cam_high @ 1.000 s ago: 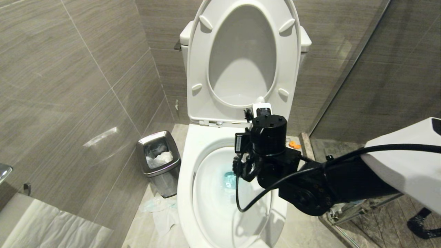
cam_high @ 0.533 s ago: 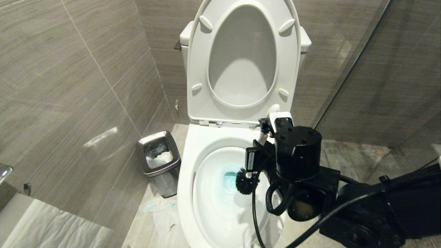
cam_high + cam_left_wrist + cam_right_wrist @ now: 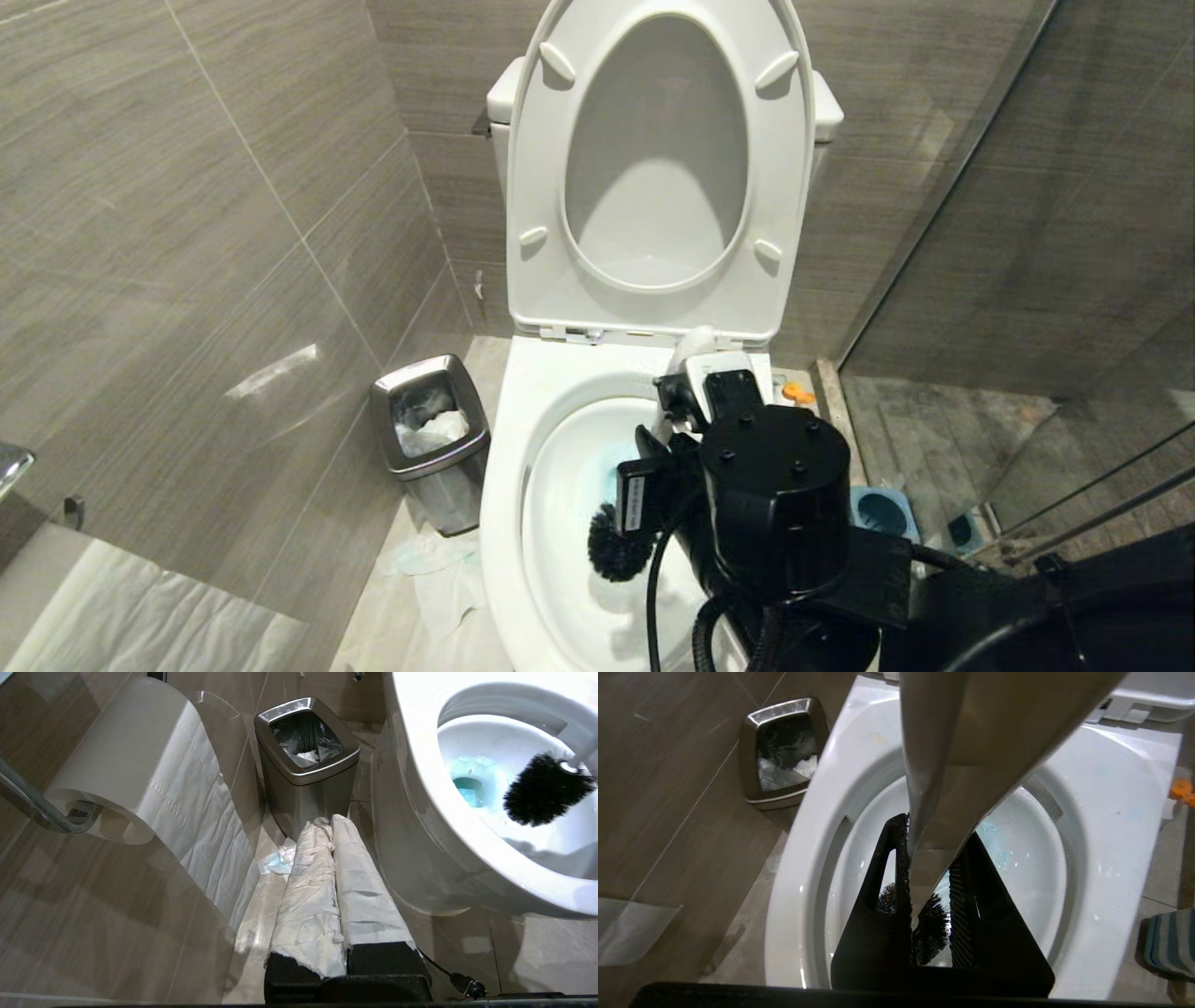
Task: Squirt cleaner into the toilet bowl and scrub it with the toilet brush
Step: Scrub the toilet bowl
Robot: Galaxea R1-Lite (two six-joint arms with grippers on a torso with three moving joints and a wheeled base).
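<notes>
One right gripper [image 3: 924,877] clamps the toilet brush [image 3: 618,546] by its stiff, light, probably slick handle; bristles flex inside the toilet bowl [image 3: 509,448]. Left gripper [image 3: 334,868] closed, idle.

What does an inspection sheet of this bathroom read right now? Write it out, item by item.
Surface: tiled floor, crumpled tissue lying beside the bin.
Job's things: toilet bowl, seat and lid up, teal-blue cleaner in the basin; toilet brush with its black head inside the bowl; blue-and-grey holder on the floor at the bowl's right.
Clutter: steel bin holding waste; paper roll on its wall bar.
Grippers: right gripper shut on the brush handle over the bowl; left gripper shut, paper-wrapped, parked low by the bin.
Cables: black cable looping off the right wrist.
Surroundings: grey tiled walls, glass partition at right.
</notes>
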